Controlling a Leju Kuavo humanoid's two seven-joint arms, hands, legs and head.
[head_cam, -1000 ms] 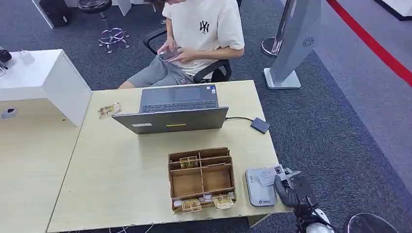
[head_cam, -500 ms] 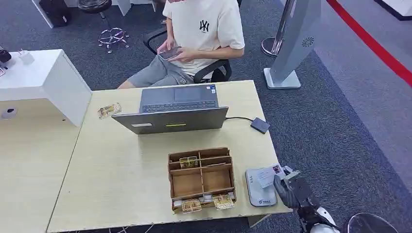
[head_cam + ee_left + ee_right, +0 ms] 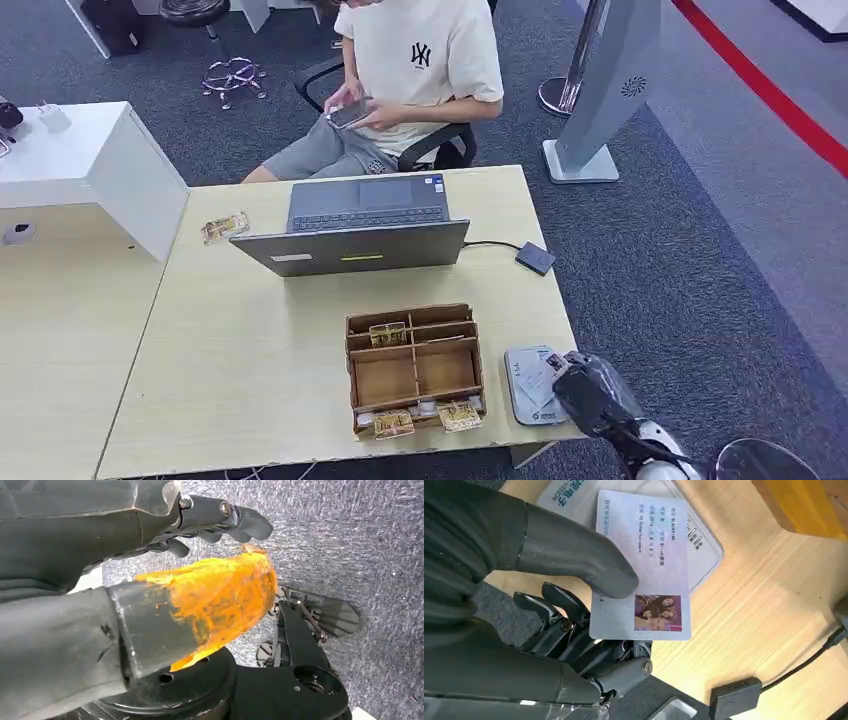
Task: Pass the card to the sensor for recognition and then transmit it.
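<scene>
The robot's right hand (image 3: 574, 610) is pinching a pale photo ID card (image 3: 641, 565) between thumb and fingers. It is holding the card over the flat grey card sensor (image 3: 532, 388) at the light wooden table's (image 3: 250, 350) corner. The left hand (image 3: 215, 520) is hanging with fingers loosely curled, holding nothing.

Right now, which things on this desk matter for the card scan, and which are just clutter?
Job:
- card, held by the right hand
- sensor pad beneath it
- person seated opposite, likely recipient

Clutter:
- laptop
- wooden organizer holding packets
- loose packet
- small black box on a cable
</scene>
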